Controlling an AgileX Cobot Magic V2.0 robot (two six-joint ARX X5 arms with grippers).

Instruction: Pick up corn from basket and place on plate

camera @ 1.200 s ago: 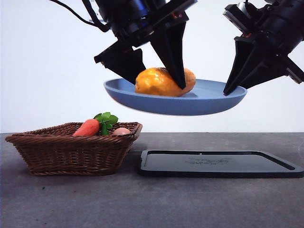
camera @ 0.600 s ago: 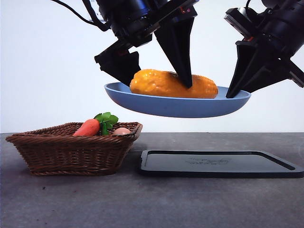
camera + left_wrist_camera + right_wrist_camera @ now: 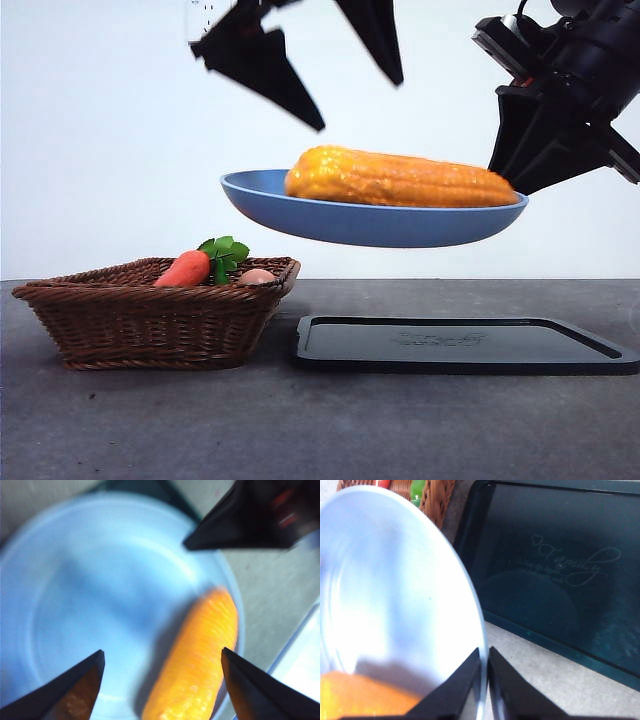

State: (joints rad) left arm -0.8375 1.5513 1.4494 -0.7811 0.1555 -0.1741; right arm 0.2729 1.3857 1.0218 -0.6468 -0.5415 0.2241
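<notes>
The corn (image 3: 400, 178) lies lengthwise on the light-blue plate (image 3: 300, 212), which hangs in the air above the table. My right gripper (image 3: 508, 172) is shut on the plate's right rim (image 3: 481, 645), its jaws pinching the edge. High above the corn, my left gripper (image 3: 360, 105) stands open and holds nothing. In the left wrist view the corn (image 3: 200, 660) rests on the plate (image 3: 100, 600) between my open jaws but well below them. The wicker basket (image 3: 150, 320) sits on the table at the left.
A carrot with green leaves (image 3: 185, 268) and a small pinkish egg-like item (image 3: 256, 276) remain in the basket. A flat black tray (image 3: 460, 345) lies on the table under the plate, right of the basket.
My left gripper let go of the corn and rose well above the plate. The corn tipped down and now lies flat along the plate. The right gripper kept its hold.
</notes>
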